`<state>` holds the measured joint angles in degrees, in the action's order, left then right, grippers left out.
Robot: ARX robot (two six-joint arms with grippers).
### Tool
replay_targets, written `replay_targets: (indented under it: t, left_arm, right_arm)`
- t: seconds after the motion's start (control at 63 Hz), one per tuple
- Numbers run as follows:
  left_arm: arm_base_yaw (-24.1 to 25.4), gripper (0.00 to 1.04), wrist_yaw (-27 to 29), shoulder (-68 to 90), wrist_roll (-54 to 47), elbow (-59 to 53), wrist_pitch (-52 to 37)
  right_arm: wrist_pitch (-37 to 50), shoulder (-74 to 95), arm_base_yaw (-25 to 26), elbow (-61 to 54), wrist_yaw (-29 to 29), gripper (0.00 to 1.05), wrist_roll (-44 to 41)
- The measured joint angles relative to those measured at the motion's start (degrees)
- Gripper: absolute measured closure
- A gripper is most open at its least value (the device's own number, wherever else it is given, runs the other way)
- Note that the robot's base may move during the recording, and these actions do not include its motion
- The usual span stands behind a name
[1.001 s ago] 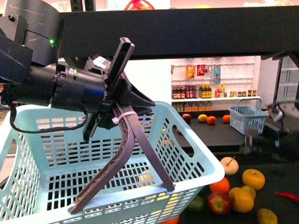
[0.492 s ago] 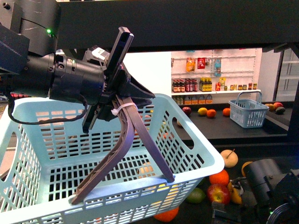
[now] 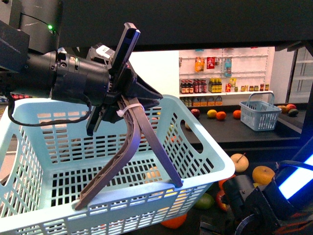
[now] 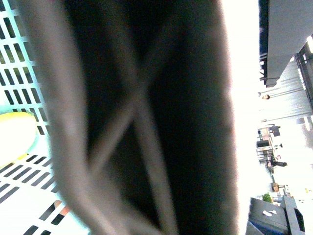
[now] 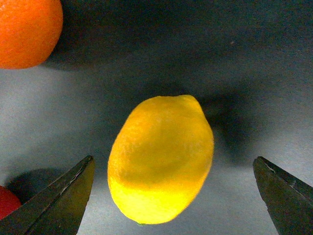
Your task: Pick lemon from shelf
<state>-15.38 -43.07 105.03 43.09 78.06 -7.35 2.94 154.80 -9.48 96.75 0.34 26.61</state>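
The lemon [image 5: 161,159] is yellow and oval and lies on the dark tray [image 5: 254,73] of the black shelf. In the right wrist view my right gripper [image 5: 172,158] is open, one dark finger on each side of the lemon, both apart from it. In the front view only the right arm [image 3: 257,205] shows at the lower right, over the fruit; the lemon is hidden there. My left gripper [image 3: 129,196] is closed on the handle of the light blue basket [image 3: 205,169], holding it. The shelf's upper tier lip [image 3: 195,24] runs across the top.
An orange [image 5: 27,29] lies beyond the lemon and something red [image 5: 7,203] beside one finger. More fruit lies on the shelf: an orange [image 3: 264,174], a pale apple [image 3: 239,161], a green fruit [image 3: 205,200]. A yellow thing [image 4: 14,137] shows through the basket mesh. White bottle shelves [image 3: 220,88] stand behind.
My right arm has come in at the lower right and moved down over the fruit, hiding some of it. The left arm and basket have barely moved.
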Motion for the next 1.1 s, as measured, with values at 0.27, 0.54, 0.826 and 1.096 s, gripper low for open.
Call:
replay_targets:
  t: [0.27,0.54,0.826,1.096]
  left_arm:
    - [0.00,0.94,0.02,0.00,0.00,0.00,0.00]
    - [0.00,0.94,0.00,0.00,0.00,0.00,0.00]
    - [0.00,0.94,0.00,0.00,0.00,0.00,0.00]
    - [0.00,0.94,-0.02,0.00,0.00,0.00,0.00]
  right_arm:
    - [-4.70,4.50,-1.38,8.52,1.46,0.07,0.39]
    - [-7.93,8.07,-1.66,13.64,2.45,0.07,0.37]
    - [-9.55,10.21,-1.86,16.74,3.10,0.07,0.07]
    - [-10.88,11.02,-1.75,18.10,3.50,0.35,-0.96]
